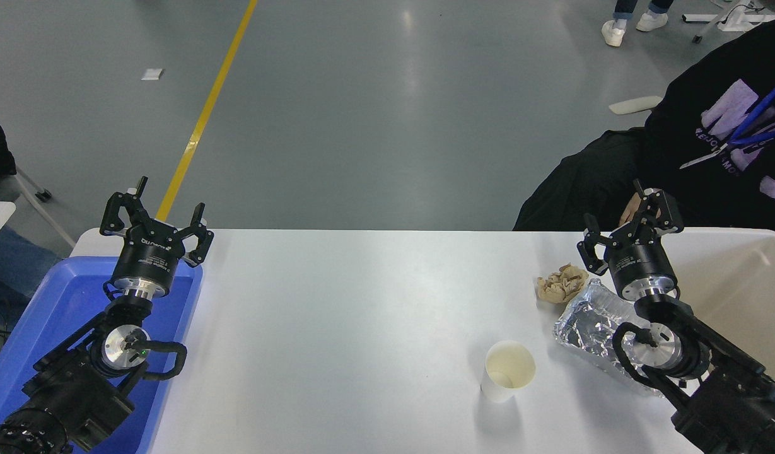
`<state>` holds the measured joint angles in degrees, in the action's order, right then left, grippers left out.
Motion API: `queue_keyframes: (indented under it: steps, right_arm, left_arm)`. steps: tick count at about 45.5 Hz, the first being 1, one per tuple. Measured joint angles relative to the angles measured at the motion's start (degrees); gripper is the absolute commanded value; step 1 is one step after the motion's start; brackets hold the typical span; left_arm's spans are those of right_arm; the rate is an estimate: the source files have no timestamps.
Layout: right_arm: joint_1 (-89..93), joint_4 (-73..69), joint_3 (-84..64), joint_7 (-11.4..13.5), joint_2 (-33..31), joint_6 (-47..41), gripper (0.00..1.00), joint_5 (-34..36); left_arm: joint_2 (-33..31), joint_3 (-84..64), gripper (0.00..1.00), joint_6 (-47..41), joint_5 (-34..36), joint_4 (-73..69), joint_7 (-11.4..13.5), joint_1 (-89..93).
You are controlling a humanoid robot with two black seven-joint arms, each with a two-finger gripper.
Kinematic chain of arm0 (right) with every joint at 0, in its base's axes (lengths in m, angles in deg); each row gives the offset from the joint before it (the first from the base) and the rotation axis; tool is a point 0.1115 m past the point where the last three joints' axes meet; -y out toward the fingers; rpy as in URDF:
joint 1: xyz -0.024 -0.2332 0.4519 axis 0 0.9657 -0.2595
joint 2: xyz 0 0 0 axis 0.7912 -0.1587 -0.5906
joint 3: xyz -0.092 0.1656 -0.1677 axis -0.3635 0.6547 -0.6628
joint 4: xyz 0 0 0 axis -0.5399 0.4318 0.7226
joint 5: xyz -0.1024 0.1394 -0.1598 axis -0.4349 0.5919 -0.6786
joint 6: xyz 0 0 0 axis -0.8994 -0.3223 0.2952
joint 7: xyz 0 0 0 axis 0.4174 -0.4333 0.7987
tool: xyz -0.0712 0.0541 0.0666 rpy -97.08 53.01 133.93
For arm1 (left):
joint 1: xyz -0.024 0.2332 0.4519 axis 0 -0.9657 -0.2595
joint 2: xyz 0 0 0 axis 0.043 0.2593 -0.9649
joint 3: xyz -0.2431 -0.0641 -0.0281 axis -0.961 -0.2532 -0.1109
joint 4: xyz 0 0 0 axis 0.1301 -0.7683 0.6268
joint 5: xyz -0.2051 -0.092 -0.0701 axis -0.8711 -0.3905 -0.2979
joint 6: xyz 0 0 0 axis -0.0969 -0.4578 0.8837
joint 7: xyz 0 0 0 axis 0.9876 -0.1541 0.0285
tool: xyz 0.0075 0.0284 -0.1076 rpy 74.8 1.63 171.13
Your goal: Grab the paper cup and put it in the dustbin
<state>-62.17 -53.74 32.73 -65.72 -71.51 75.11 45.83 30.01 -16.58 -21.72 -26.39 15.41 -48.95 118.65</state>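
The white paper cup (pixel 508 371) stands upright on the white table (pixel 362 315), its cream inside showing, toward the front right. The off-white dustbin (pixel 740 284) sits at the right edge, partly hidden by my right arm. My right gripper (pixel 620 221) is open and empty, raised near the table's far edge, well behind and to the right of the cup. My left gripper (pixel 160 205) is open and empty, parked over the far end of the blue tray at the lower left.
A crumpled tan paper wad (pixel 560 284) and a crinkled silver foil tray (pixel 592 325) lie between the cup and the dustbin. A blue plastic tray (pixel 59 315) sits at the left. A person in black (pixel 709 157) sits at the far right.
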Motion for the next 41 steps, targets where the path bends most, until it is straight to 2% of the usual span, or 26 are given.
queue_keyframes:
  steps: [41]
  right_arm:
    - [0.1, 0.1, -0.2, 0.0, 0.1, 0.5, 1.0, 0.0]
  left_arm:
    - [0.0, 0.0, 0.98, 0.0, 0.0, 0.0, 0.1, 0.0]
